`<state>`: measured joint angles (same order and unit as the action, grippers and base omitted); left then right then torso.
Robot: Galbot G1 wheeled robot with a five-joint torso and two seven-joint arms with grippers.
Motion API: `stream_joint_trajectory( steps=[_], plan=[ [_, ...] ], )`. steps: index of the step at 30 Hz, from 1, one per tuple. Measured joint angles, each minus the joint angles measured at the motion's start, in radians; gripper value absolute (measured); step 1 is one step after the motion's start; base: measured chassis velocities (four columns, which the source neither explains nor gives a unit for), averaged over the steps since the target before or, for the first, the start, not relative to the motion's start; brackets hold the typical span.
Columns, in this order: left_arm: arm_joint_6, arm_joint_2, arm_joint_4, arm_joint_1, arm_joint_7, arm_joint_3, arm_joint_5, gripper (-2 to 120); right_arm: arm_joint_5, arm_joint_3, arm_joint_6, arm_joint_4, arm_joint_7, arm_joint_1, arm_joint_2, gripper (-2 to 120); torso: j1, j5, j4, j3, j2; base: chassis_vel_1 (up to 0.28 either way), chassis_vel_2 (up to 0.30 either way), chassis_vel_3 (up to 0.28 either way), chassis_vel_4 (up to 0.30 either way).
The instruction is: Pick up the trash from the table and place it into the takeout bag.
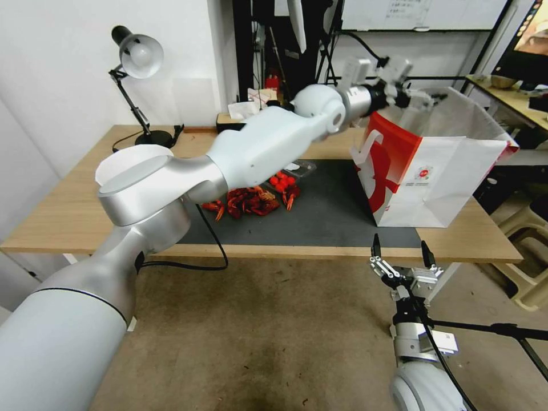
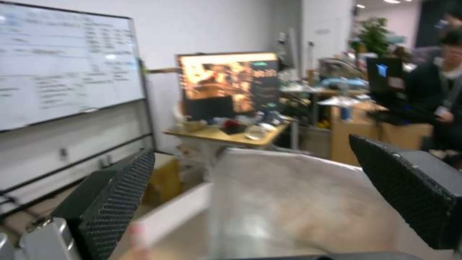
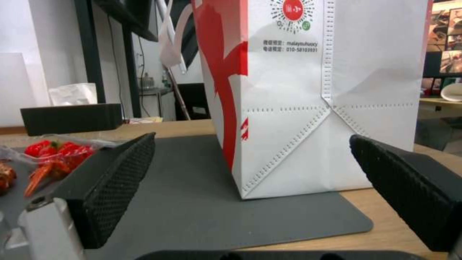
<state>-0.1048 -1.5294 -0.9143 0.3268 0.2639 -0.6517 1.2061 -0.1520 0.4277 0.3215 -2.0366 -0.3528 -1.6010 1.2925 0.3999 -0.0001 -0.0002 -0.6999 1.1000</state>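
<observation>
The takeout bag (image 1: 439, 177), white with red side panels, stands upright on the right end of the dark grey mat (image 1: 319, 217) on the table (image 1: 57, 211). My left gripper (image 1: 425, 101) hovers open over the bag's mouth. In the left wrist view its fingers (image 2: 115, 202) hold nothing, and the bag's silvery inside (image 2: 288, 202) lies below them. As trash, a heap of red crayfish shells (image 1: 245, 202) and a clear tray of small red fruit (image 1: 285, 178) lie on the mat. My right gripper (image 1: 399, 251) waits open at the table's front edge, facing the bag (image 3: 298, 108).
A black desk lamp (image 1: 137, 63) stands at the table's back left, and a white round dish (image 1: 128, 158) lies near it, half behind my left arm. A black cable (image 1: 211, 251) hangs over the front edge. Beige stools (image 1: 528, 251) stand to the right of the table.
</observation>
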Motion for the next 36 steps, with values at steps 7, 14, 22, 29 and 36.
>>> stream_joint_trajectory(
  steps=[7, 14, 22, 29, 36],
  plan=[
    [0.01, 0.147, -0.04, -0.041, -0.031, 0.042, 0.002, 100, 0.003, -0.003, -0.004, -0.001, 0.0, 0.003, 0.0, 100, 0.0, -0.0003, 0.0005, 0.0, 0.0, 0.0, 0.0, 0.0, 0.0],
    [0.065, 0.258, -0.093, -0.109, -0.085, 0.061, 0.001, 100, 0.004, -0.004, -0.009, -0.004, 0.001, 0.005, -0.005, 100, 0.0, -0.0002, 0.0002, 0.0, 0.0, 0.0, 0.0, 0.0, 0.0],
    [0.092, 0.361, -0.188, -0.211, -0.129, 0.114, -0.017, 100, 0.007, -0.007, -0.011, -0.005, 0.0, 0.005, -0.007, 100, 0.0, 0.0, 0.0, 0.0, 0.0, 0.0, 0.0, 0.0, 0.0],
    [0.093, 0.468, -0.274, -0.282, -0.147, 0.163, -0.027, 100, 0.015, -0.015, -0.014, -0.006, 0.001, 0.008, -0.003, 100, 0.0, -0.0001, 0.0001, 0.0, 0.0, 0.0, 0.0, 0.0, 0.0],
    [0.097, 0.589, -0.381, -0.384, -0.163, 0.235, -0.042, 100, 0.019, -0.016, -0.015, -0.007, 0.0, 0.008, -0.002, 100, 0.0, -0.0001, 0.0002, 0.0, 0.0, 0.0, 0.0, 0.0, 0.0]
  ],
)
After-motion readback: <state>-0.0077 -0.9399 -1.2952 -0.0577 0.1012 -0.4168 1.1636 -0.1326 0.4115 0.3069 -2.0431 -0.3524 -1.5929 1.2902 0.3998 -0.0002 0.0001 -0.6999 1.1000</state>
